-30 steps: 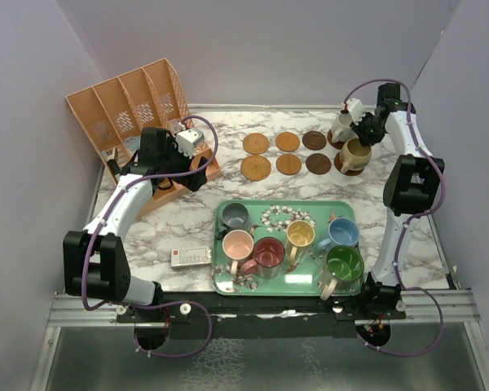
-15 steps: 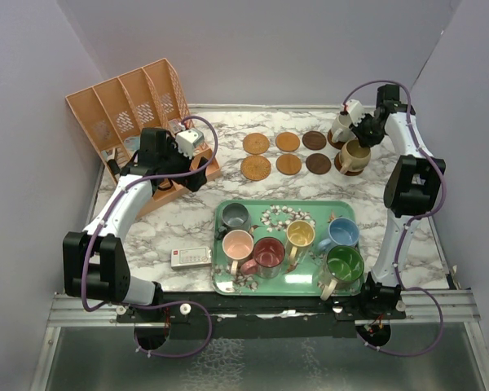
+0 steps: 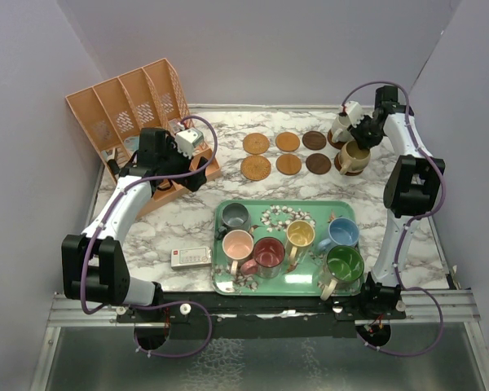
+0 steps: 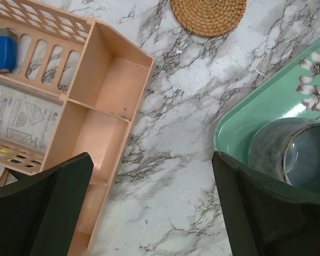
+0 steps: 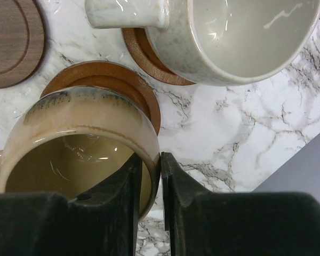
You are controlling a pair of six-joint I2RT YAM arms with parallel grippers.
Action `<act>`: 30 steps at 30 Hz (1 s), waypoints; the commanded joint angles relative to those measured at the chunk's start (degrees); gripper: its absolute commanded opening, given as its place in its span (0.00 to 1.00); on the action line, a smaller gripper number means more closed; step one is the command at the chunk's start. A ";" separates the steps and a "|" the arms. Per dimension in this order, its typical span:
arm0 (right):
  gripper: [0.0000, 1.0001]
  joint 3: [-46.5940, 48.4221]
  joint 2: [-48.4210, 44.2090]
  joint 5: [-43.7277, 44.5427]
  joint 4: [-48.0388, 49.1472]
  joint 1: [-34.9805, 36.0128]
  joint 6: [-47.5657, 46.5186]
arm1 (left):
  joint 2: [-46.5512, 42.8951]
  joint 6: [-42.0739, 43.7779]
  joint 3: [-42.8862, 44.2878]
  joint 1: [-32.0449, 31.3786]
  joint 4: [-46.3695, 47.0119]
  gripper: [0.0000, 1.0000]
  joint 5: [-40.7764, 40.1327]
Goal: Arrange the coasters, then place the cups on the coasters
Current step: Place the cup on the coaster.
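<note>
Six bare coasters (image 3: pixel 288 153) lie in two rows at the back of the table. A cream cup (image 5: pixel 240 37) and a tan-brown cup (image 5: pixel 80 133) each stand on a brown coaster (image 5: pixel 104 74) at the right end of the rows. My right gripper (image 5: pixel 160 160) is opening at the tan-brown cup's rim, one finger inside and one outside. Grey (image 3: pixel 234 216), pink (image 3: pixel 238 243), dark red (image 3: pixel 269 252), yellow (image 3: pixel 299 235), blue (image 3: pixel 342 233) and green (image 3: pixel 343 262) cups stand on the green tray (image 3: pixel 285 204). My left gripper (image 4: pixel 152 157) hangs open over bare marble between organizer and tray.
An orange desk organizer (image 3: pixel 130 106) with papers occupies the back left, its low front section (image 4: pixel 96 106) right beside my left fingers. A white box (image 3: pixel 189 257) lies left of the tray. Purple walls close in on three sides.
The right wrist has shifted slightly to the front left at the tan-brown cup. The left arm and the other cups have not moved.
</note>
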 commanded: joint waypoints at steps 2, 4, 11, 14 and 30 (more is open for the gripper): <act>0.24 0.24 -1.13 0.69 -1.18 0.59 0.71 | -1.64 0.46 -0.56 0.30 1.27 0.99 1.86; 0.26 0.54 -1.21 0.79 -1.12 0.59 0.86 | -1.65 0.45 -0.51 0.30 1.23 0.99 1.85; 0.34 0.05 -2.87 0.86 -0.15 0.59 2.23 | -1.67 0.36 -0.59 0.26 1.21 0.99 1.81; 0.38 -0.65 -4.11 1.40 1.21 0.59 3.26 | -1.51 0.25 -0.43 0.26 1.22 0.99 1.92; 0.62 -5.62 -16.46 -6.05 3.24 0.59 10.58 | -1.88 0.22 1.67 0.35 -0.80 0.99 3.15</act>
